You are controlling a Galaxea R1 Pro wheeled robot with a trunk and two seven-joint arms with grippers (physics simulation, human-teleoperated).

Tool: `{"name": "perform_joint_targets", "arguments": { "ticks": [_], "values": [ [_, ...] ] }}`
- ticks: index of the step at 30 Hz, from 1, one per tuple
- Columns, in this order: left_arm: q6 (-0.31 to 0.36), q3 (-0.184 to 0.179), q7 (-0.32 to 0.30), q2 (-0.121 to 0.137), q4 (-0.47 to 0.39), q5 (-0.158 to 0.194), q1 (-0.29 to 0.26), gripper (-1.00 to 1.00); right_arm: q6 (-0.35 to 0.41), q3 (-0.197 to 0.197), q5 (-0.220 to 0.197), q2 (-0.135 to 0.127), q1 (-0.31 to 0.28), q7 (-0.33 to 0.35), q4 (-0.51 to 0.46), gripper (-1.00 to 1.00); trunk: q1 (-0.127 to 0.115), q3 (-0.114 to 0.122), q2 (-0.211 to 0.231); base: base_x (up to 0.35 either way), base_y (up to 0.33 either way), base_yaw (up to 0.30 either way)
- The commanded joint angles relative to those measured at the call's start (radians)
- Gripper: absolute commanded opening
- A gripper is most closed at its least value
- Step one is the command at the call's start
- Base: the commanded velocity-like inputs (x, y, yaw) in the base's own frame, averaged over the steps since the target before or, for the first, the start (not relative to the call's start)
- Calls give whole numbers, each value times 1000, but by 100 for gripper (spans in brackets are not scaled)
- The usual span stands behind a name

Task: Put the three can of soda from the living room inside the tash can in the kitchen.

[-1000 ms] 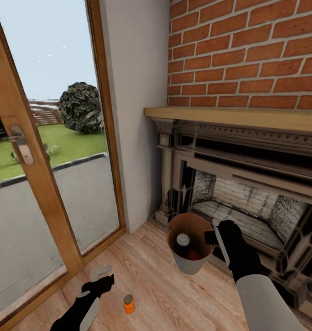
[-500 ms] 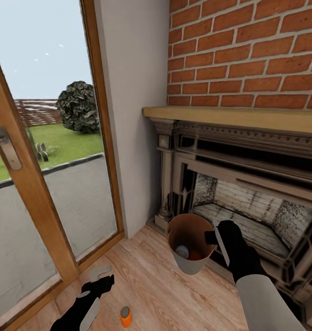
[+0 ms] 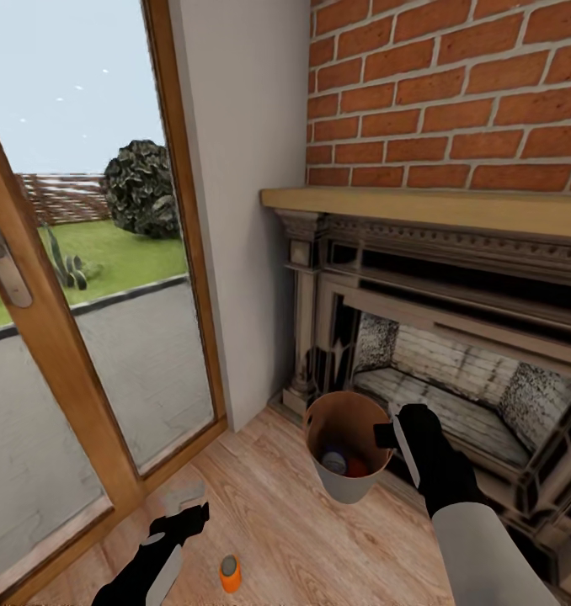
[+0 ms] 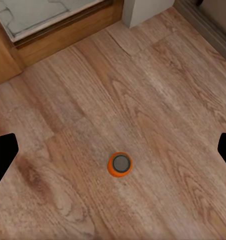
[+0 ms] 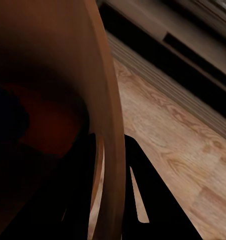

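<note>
The light wood floor (image 3: pixel 285 513) of planks runs from the glazed door's wooden sill to the base of the fireplace (image 3: pixel 454 337), and one orange soda can (image 3: pixel 229 574) stands upright on it, well apart from the fireplace, nearer the door.

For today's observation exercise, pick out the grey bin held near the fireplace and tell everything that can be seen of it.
The trash can is a small round bucket, grey outside, tapering downward, with a copper-brown inside. It is upright, lifted above the wood floor before the fireplace. The right gripper is clamped on its rim, one finger inside the wall, one outside. Inside lie a silvery-topped can and something orange.
</note>
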Motion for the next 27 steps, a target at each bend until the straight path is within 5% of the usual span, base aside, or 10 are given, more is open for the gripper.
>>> {"name": "perform_joint_targets", "arguments": {
  "ticks": [1, 11, 27],
  "values": [
    [0, 0, 0, 0, 0, 0, 0, 100, 0, 0, -11, 0, -1, 4, -1, -100, 0, -1, 0, 0, 0, 0],
    [0, -1, -1, 0, 0, 0, 0, 100, 0, 0, -11, 0, -1, 4, 0, -100, 0, -18, 0, 0, 0, 0],
    [0, 0, -2, 0, 0, 0, 0, 100, 0, 0, -11, 0, -1, 4, 1, -100, 61, -94, -112, 0, 0, 0]
  ]
}}
